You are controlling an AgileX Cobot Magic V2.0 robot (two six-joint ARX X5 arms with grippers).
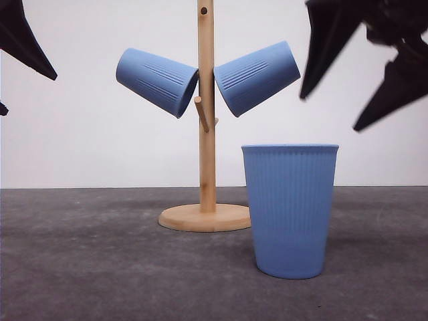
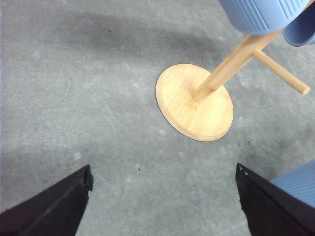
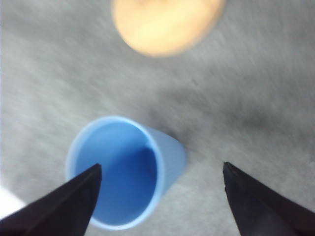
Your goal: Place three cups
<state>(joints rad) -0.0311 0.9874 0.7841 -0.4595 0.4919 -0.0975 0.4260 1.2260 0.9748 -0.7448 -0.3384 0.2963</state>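
1. Front view: two cups are hanging on the wooden rack; the third cup is standing upright on the counter.
2. Right tool is hovering spread above it; left tool is likewise spread, holding nothing.
3. An off-centre descent risks tipping the cup.

Cup: light blue, standing upright, mouth open to the camera, on the grey table.
Right gripper: dark fingers spread wide, one tip overlapping the cup's rim.
Wooden disc: blurred, beyond the cup, apart from it.

Grey table bears a wooden stand and one cup (upright).
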